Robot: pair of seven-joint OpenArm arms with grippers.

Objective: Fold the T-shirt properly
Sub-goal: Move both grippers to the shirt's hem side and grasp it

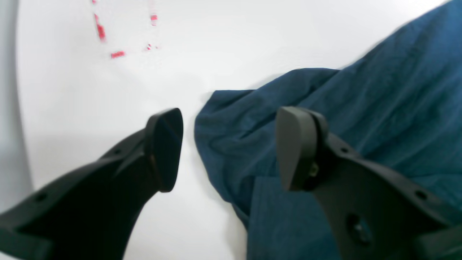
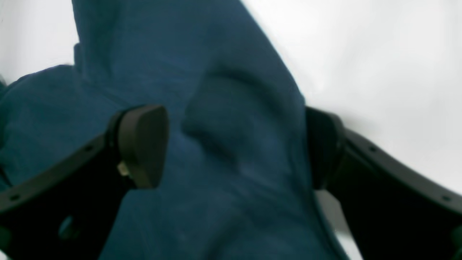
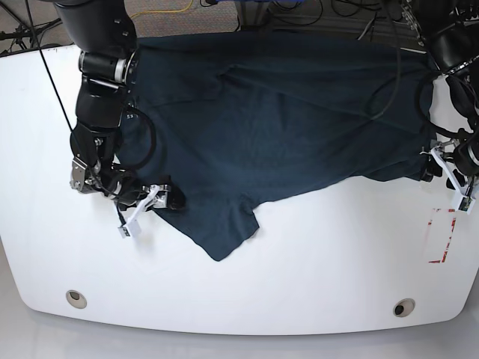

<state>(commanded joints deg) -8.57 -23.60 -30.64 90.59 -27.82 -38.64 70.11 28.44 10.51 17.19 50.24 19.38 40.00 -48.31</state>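
Base view — T-shirt [image 3: 284, 127] spread on white table [image 3: 314, 277].

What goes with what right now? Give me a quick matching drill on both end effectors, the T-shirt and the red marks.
Things:
1. left end effector
2. right end effector
3. T-shirt
4. red marks

States or places:
A. spread wide and wrinkled across the white table
B. open, straddling a raised fold of cloth
C. on the table near the base view's right edge
D. open, at the cloth's edge, one finger over bare table

Pairs: 1-D, 2-B, 3-A, 4-C
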